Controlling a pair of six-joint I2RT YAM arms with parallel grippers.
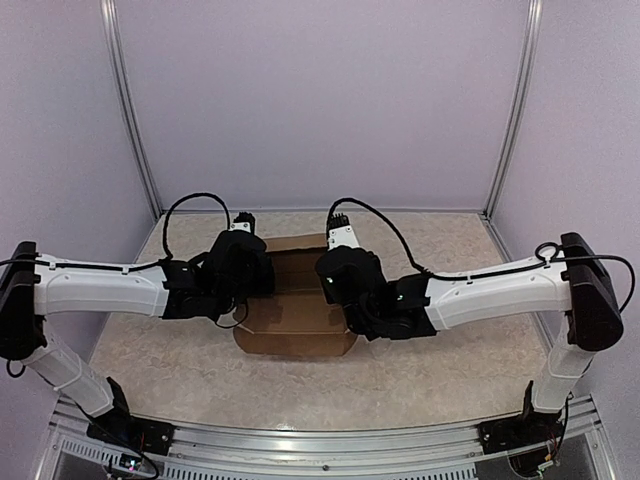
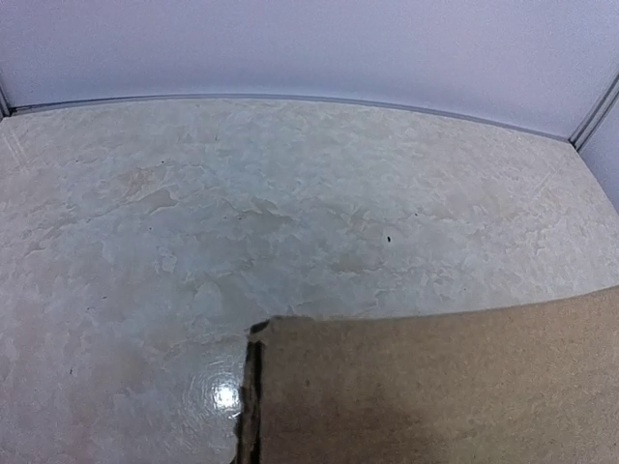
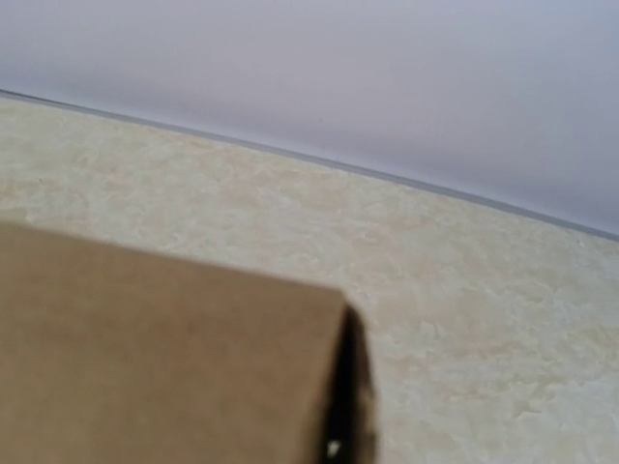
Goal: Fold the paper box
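Beige marbled table, pale walls behind and to the sides. Left gripper sits over the left edge of the paper box; its jaws are hidden, so apart or together cannot be told. Right gripper is closed at the box's right side; whether it pinches cardboard is unclear. The box lies mid-table between both arms.

paper box, plain brown cardboard, unmarked, lying centrally

paper box: plain brown | table: beige, marbled | 2 arms: white, black | walls: pale lilac
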